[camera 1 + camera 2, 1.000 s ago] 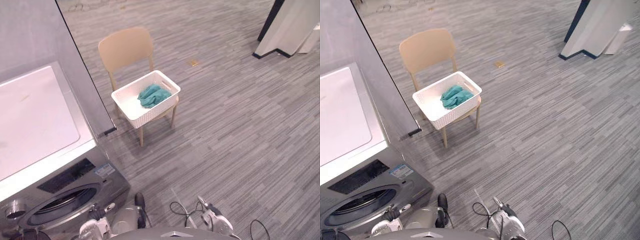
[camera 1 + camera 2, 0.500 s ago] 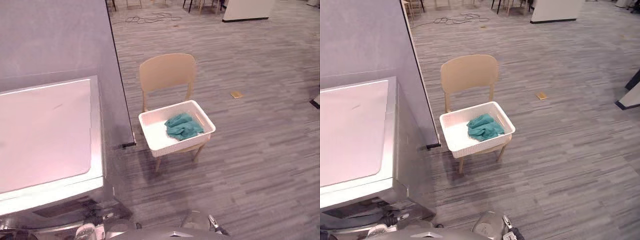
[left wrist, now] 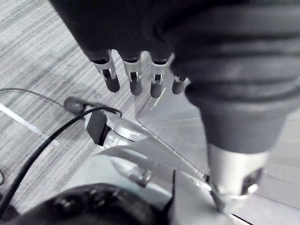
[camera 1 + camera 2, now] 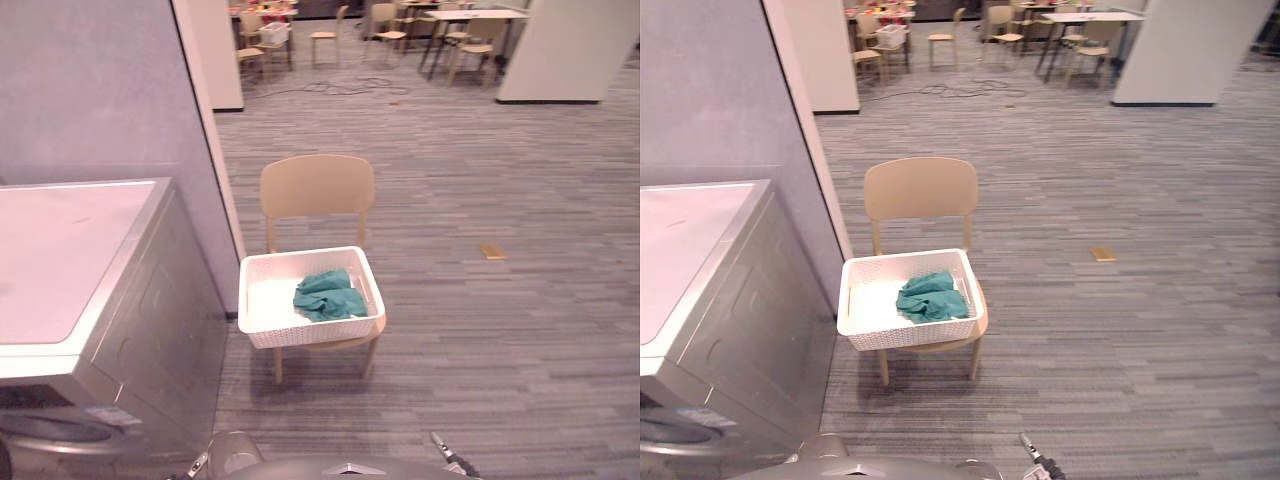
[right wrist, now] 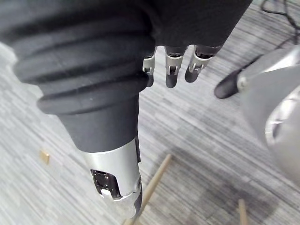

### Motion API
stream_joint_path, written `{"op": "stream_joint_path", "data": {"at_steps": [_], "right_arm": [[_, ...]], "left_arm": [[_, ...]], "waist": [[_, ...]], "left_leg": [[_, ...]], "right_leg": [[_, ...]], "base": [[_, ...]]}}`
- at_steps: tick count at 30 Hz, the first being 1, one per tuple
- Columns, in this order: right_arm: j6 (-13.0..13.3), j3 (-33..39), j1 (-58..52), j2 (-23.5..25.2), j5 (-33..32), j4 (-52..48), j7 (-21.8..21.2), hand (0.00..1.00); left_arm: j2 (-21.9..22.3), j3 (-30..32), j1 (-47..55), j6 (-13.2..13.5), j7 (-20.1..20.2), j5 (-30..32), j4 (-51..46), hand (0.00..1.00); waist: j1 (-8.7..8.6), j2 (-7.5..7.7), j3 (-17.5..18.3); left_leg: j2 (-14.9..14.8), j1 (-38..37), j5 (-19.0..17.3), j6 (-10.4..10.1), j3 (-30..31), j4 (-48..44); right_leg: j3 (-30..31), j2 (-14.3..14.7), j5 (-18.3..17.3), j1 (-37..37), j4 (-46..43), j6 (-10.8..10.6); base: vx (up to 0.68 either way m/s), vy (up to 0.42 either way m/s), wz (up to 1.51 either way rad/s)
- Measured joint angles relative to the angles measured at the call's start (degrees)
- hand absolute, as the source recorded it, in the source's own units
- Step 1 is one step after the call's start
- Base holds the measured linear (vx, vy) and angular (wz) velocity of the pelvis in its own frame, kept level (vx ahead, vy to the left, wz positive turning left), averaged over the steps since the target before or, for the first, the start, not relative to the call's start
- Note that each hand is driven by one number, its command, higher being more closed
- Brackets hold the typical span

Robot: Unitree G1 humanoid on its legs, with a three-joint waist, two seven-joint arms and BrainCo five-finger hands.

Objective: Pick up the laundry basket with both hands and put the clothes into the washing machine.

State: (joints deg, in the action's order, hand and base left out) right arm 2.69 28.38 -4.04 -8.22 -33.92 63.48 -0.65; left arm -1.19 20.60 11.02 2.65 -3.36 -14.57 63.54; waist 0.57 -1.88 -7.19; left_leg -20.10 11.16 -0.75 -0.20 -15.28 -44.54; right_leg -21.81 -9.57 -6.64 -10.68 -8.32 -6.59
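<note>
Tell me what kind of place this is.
Probably an open office or lab floor staged for laundry, not a home: a washing machine stands by a partition wall, a laundry basket sits on a chair, and tables with chairs stand beyond the grey carpet.

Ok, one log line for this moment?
stage: pre-grasp | basket: on chair, cloth inside | washer: left of chair | left robot hand: open, empty | right robot hand: open, empty

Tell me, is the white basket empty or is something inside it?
Not empty. A crumpled teal cloth lies inside the white laundry basket, which sits on the seat of the tan chair.
</note>
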Motion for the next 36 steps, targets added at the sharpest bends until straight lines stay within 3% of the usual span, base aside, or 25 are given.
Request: {"op": "stream_joint_path", "data": {"at_steps": [1, 2, 3, 4, 5, 9, 11, 13, 15, 16, 17, 18, 19, 20, 22, 23, 25, 26, 27, 29, 30, 32, 35, 36], "right_arm": [[0.16, 0.01, 0.30, -0.07, -0.12, -0.44, 0.23, 0.00], [0.12, -0.16, 0.55, 0.10, -0.54, -1.89, 0.48, 0.00], [0.25, -0.27, 1.47, 0.47, -0.65, -2.04, 0.66, 0.00], [0.36, -0.44, 1.92, 0.71, -0.68, -2.14, 0.69, 0.00], [0.72, -1.53, 2.58, 1.55, -0.75, -2.40, 0.78, 0.00], [0.90, -7.66, 3.66, 5.88, -1.75, -5.22, 0.66, 0.00], [0.84, -8.62, 3.64, 6.09, -1.69, -5.16, 0.29, 0.00], [0.55, -9.19, 1.89, 6.02, -1.57, -5.12, -0.29, 0.00], [0.77, -9.19, 1.41, 5.10, 0.51, -5.05, -0.57, 0.00], [1.13, -9.19, 0.72, 5.00, 0.96, -5.25, -1.11, 0.00], [1.09, -9.10, 0.53, 5.03, 1.16, -5.06, -1.46, 0.00], [0.81, -8.74, 0.03, 5.16, 1.63, -3.99, -1.74, 0.00], [1.13, -7.90, -0.36, 5.38, 1.76, -3.83, -1.76, 0.00], [0.90, -6.18, -1.38, 5.23, 1.81, -3.54, -1.77, 0.00], [0.79, -4.32, -2.87, 5.07, 1.83, -2.84, -1.75, 0.00], [0.21, -3.28, -3.41, 5.33, 1.84, -1.42, -1.75, 0.00], [-0.88, -1.50, -4.33, 6.76, 1.81, 0.84, -1.75, 0.00], [-1.49, 0.15, -4.81, 7.31, 1.83, 1.78, -1.76, 0.00], [-1.71, 1.07, -5.07, 5.68, 2.16, 2.80, -1.73, 0.00], [-1.79, 0.98, -4.66, 3.64, 2.73, 2.58, -1.74, 0.00], [-1.81, -0.06, -4.51, 2.83, 2.78, 1.64, -1.73, 0.00], [-1.70, -2.03, -4.56, 2.91, 2.43, -2.71, -1.72, 0.00], [-0.95, -7.18, -5.48, 3.29, 2.25, -23.98, -0.94, 0.00], [0.46, -9.44, -7.11, 3.75, 2.75, -36.18, 0.37, 0.00]], "left_arm": [[0.17, -0.05, -0.10, -0.07, 0.00, 0.09, -0.02, 0.00], [0.12, -0.71, -0.35, -0.23, 0.01, 0.19, 0.01, 0.00], [0.07, -1.29, -0.36, -0.27, -0.01, 0.37, 0.03, 0.00], [0.09, -1.76, -0.36, -0.28, 0.00, 0.75, 0.04, 0.00], [-0.07, -2.84, -0.80, -0.38, 0.03, 1.28, 0.57, 0.00], [-2.06, -3.41, -2.76, -0.81, -0.04, 2.42, 0.68, 0.00], [-2.35, -5.17, -3.05, -0.82, -0.14, 2.42, 0.77, 0.00], [-2.47, -8.35, -3.20, -0.78, -0.20, 2.40, 1.05, 0.00], [-3.44, -11.83, -3.63, -0.70, -0.17, 2.42, 1.03, 0.00], [-4.47, -13.66, -4.35, -0.67, -0.20, 2.39, 1.03, 0.00], [-5.04, -14.44, -4.83, -0.62, -0.18, 2.43, 1.03, 0.00], [-6.06, -15.59, -6.13, -0.37, -0.23, 2.42, 0.94, 0.00], [-6.41, -16.14, -6.76, -0.28, -0.26, 2.41, 0.90, 0.00], [-6.74, -16.83, -7.53, -0.26, -0.30, 2.41, 0.84, 0.00], [-6.43, -17.43, -8.40, -0.01, -0.35, 2.41, 0.58, 0.00], [-6.07, -18.37, -9.16, 0.29, -0.31, 2.42, 0.59, 0.00], [-5.81, -19.56, -9.81, 0.60, -0.13, 2.50, 0.62, 0.00], [-5.51, -19.40, -9.99, 0.68, 0.00, 2.66, 0.77, 0.00], [-3.24, -18.78, -9.48, 0.78, 0.12, 3.70, 1.27, 0.00], [-1.40, -17.49, -8.59, 0.79, 0.08, 3.73, 1.43, 0.00], [-0.73, -15.76, -8.60, 0.84, 0.09, 3.68, 2.40, 0.00], [-0.75, -14.78, -8.60, 0.97, 0.14, 3.60, 2.32, 0.00], [-1.00, -13.94, -8.61, 0.92, 0.14, 3.65, 2.13, 0.00], [-1.03, -13.97, -8.40, 0.92, 0.02, 3.72, 2.03, 0.00]], "waist": [[0.11, -0.16, -0.12], [0.37, -0.44, -0.37], [0.51, -0.62, -0.38], [0.62, -1.00, -0.50], [1.57, -0.80, -1.09], [1.77, 1.96, -2.05], [1.62, 1.81, -2.06], [1.17, 1.02, -1.88], [0.69, 0.95, -1.71], [-0.20, 1.34, -1.60], [-0.54, 1.01, -1.31], [-0.74, 2.41, -1.61], [-0.64, 2.80, -1.88], [-0.68, 2.88, -1.99], [-1.07, 2.35, -1.93], [-1.41, 2.30, -1.86], [-1.56, 4.48, -0.87], [-1.75, 5.51, -0.75], [-1.62, 1.72, -0.15], [-1.68, -1.27, 0.39], [-1.80, -2.07, 0.65], [-1.50, -1.73, 0.72], [-1.70, -0.88, 0.96], [-1.55, -0.59, 1.68]], "left_leg": [[1.26, -0.01, -1.72, -0.79, -1.84, 1.58], [4.88, -0.16, -4.14, -2.13, -3.68, 7.49], [9.01, -0.82, -3.30, -3.20, -4.02, 18.95], [10.34, -1.47, -1.44, -3.90, -4.54, 24.93], [11.72, -3.06, 3.08, -0.69, -5.56, 30.68], [16.44, -4.91, 1.21, -0.24, -5.48, 33.58], [18.12, -6.23, -0.79, -0.79, -5.54, 33.69], [19.81, -11.14, -1.49, -1.53, -5.59, 37.45], [19.85, -13.77, -1.70, -1.60, -5.82, 39.04], [19.83, -14.37, -2.20, -1.79, -5.17, 38.96], [19.69, -14.39, -2.34, -1.93, -4.95, 38.83], [19.37, -14.88, -2.45, -2.04, -4.09, 38.61], [19.19, -15.37, -2.13, -1.76, -3.65, 38.60], [18.59, -15.84, -1.50, -1.96, -3.28, 38.47], [17.27, -16.10, -1.19, -2.34, -1.78, 38.14], [16.39, -15.49, -1.12, -3.43, -0.75, 37.72], [16.43, -14.29, -1.19, -6.46, 0.97, 37.79], [16.31, -14.84, -0.93, -7.99, 1.54, 38.08], [12.42, -16.21, 0.30, -9.13, 2.14, 39.65], [9.08, -16.16, 0.88, -9.72, 2.36, 39.69], [6.86, -16.19, 1.45, -9.62, 3.23, 39.67], [5.41, -16.19, 1.96, -10.07, 4.13, 39.86], [5.27, -16.09, 3.72, -10.55, 4.17, 42.84], [5.73, -15.86, 4.20, -10.55, 4.10, 43.89]], "right_leg": [[-0.51, -0.03, 0.16, -0.33, 0.57, 0.12], [-1.35, -0.18, 0.59, -0.42, 1.51, 0.40], [-2.36, -0.34, 0.62, -0.05, 1.63, 0.31], [-2.67, -0.03, 0.42, 0.08, 1.56, -0.07], [-2.19, 0.35, 0.01, 0.19, 1.41, -0.93], [-0.19, -1.98, -0.26, -1.79, 4.12, -0.81], [-0.12, -3.66, -1.38, -2.70, 2.80, -0.49], [2.83, -6.60, -2.10, 0.30, -9.39, 0.08], [6.63, -8.44, -0.65, 6.48, -24.56, 0.28], [9.00, -9.13, 1.97, 10.19, -32.41, -0.01], [10.17, -9.32, 2.43, 12.04, -35.96, -0.23], [10.26, -10.00, -1.08, 14.63, -40.48, -0.01], [9.24, -10.42, -3.44, 15.04, -41.09, -0.13], [6.37, -11.72, -7.01, 15.15, -39.24, 0.14], [4.76, -12.57, -8.45, 14.49, -30.45, 0.42], [7.11, -11.89, -7.66, 14.33, -23.01, 0.16], [10.41, -11.57, 0.84, 13.56, -12.15, -2.70], [9.78, -11.60, 1.41, 12.27, -9.69, -5.98], [8.09, -6.86, 2.24, 10.28, -6.20, -4.31], [6.66, -3.08, 3.26, 8.15, -2.60, -2.86], [5.06, -0.46, 3.85, 6.26, -0.17, -1.98], [4.11, 1.19, 3.87, 5.71, 1.16, -1.20], [3.70, 1.84, 4.11, 6.37, 1.99, -0.75], [3.49, 1.83, 4.69, 6.49, 2.74, -0.98]], "base": [[0.11, -0.024, 0.59], [0.11, 0.020, 0.42], [0.11, 0.032, 0.37], [0.10, 0.051, 0.13], [0.14, 0.030, 0.00], [0.16, 0.034, 0.16], [0.18, 0.055, 0.10], [0.20, 0.090, 0.01], [0.11, 0.040, -0.03], [0.09, -0.017, 0.13], [0.12, -0.077, 0.27], [0.14, -0.095, 0.20], [0.18, -0.154, 0.22], [0.18, -0.179, 0.17], [0.18, -0.283, 0.25], [0.12, -0.398, 0.43], [0.07, -0.378, 0.45], [0.14, -0.424, 0.20], [0.14, -0.396, -0.01], [0.12, -0.331, -0.08], [0.08, -0.238, 0.14], [0.06, -0.166, 0.18], [0.03, -0.071, 0.08], [0.01, -0.013, 0.08]]}}
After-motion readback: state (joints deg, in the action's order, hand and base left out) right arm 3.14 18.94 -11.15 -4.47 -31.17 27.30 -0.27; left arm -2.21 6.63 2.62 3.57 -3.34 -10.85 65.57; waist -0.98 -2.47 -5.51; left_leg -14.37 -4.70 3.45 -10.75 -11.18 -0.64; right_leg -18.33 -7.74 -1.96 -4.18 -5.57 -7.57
